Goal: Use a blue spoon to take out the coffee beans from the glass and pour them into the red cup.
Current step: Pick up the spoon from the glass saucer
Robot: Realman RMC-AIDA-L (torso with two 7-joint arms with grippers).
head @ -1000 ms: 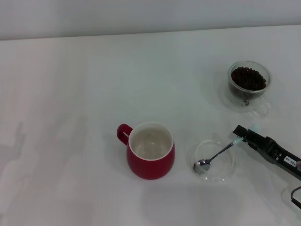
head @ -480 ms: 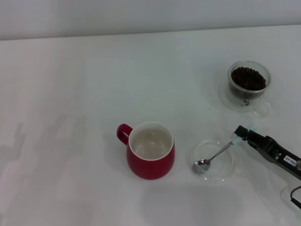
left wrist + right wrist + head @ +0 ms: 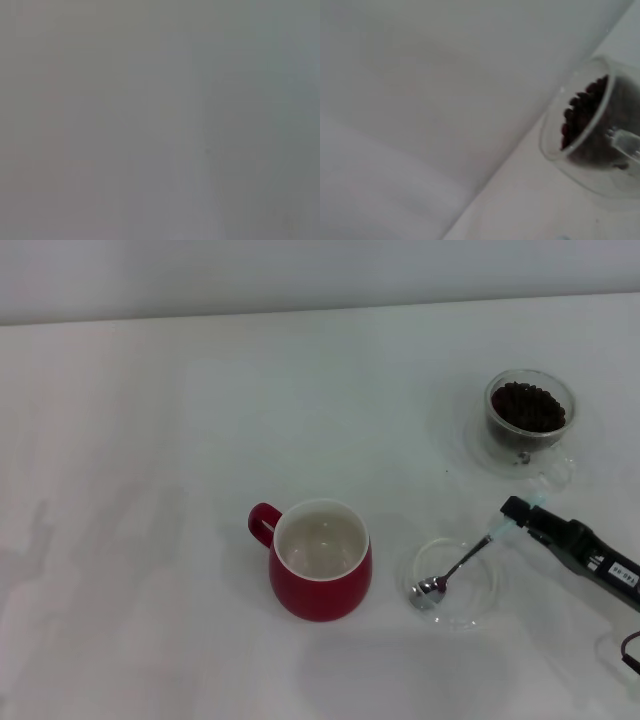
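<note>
A white counter (image 3: 160,440) fills the head view. At the lower right of that frame the right end effector (image 3: 515,518), black and slim with a white label on its body, reaches in from the right edge and is closed on the pale light-blue handle end of the small metal blue spoon (image 3: 455,568). The spoon slants down and to the left from the grip, and its shiny bowl sits low over or on a flat shallow clear round dish (image 3: 480,608) lying on the counter; I cannot tell whether the bowl touches the dish.

Just left of the dish, apart from it, stands the rounded dark red cup (image 3: 320,560) with a white inside, upright, its red loop handle pointing to the left of the frame. Nothing dark shows inside it.

In the upper right of the head view, well apart from the cup, stands the small clear thick-walled glass (image 3: 530,420), upright, with its clear side handle turned toward the lower right. Dark brown coffee beans (image 3: 527,407) are heaped inside it. The right wrist view shows the same glass (image 3: 555,135) at the right side of the frame, the beans (image 3: 582,112) dark behind its wall.

The left end effector does not appear in any view; the left wrist view is a plain grey blur.
</note>
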